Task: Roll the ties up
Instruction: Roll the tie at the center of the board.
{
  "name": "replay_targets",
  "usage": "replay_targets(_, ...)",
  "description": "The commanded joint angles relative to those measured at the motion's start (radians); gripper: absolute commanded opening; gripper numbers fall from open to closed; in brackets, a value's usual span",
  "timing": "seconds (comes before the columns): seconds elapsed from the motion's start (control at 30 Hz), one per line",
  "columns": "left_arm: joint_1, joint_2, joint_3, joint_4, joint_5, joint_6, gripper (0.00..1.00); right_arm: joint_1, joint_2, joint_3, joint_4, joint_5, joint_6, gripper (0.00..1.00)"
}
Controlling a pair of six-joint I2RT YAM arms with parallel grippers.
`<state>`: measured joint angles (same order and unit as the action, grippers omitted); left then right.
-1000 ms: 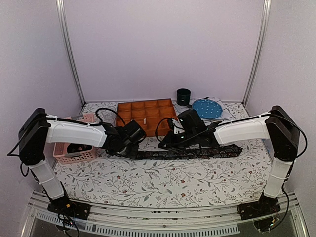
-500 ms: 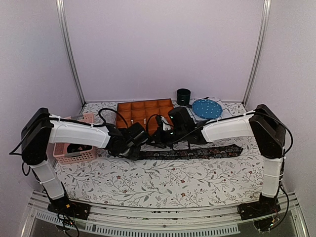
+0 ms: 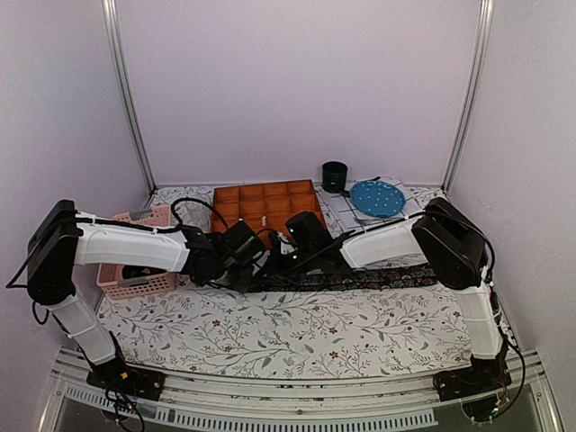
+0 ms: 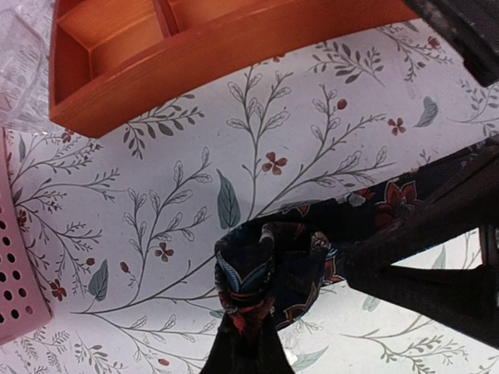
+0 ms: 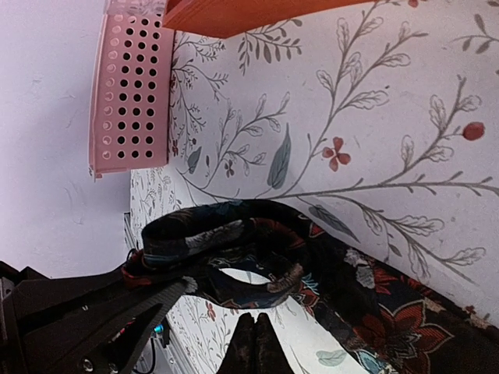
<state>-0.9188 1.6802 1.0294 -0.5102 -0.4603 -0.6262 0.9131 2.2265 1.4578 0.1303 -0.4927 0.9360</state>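
One dark floral tie (image 3: 360, 277) lies left to right across the middle of the table. Its left end is curled into a small loop (image 5: 234, 226). My left gripper (image 3: 243, 273) is shut on that curled end (image 4: 265, 265), the fabric bunched at its fingertips (image 4: 243, 327). My right gripper (image 5: 254, 339) is shut with nothing between its fingers, its tips just beside the loop. In the top view the right gripper (image 3: 274, 261) sits close to the right of the left one. The rest of the tie runs flat to the right.
An orange compartment tray (image 3: 265, 202) stands just behind both grippers. A pink perforated basket (image 3: 135, 270) is at the left edge. A black cup (image 3: 335, 175) and a blue dotted plate (image 3: 376, 196) are at the back right.
My right arm has swung left along the tie until its gripper is beside the left one, and its jaws have closed fully. The left gripper has kept its hold in about the same place.
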Motion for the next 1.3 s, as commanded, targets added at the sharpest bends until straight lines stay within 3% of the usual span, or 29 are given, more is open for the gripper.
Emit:
replay_targets(0.0,0.007,-0.023,-0.021,0.034,0.019,-0.003,0.00,0.016,0.109,0.053,-0.011,-0.026,0.015,0.00)
replay_targets(0.9,0.005,-0.017,-0.049,0.106,0.111,-0.017,0.00,0.014,0.298,0.203,0.062,-0.106,0.135,0.00)
replay_targets(1.27,0.019,0.009,-0.050,0.102,0.058,-0.004,0.00,-0.020,0.096,0.025,0.171,-0.104,0.167,0.01)
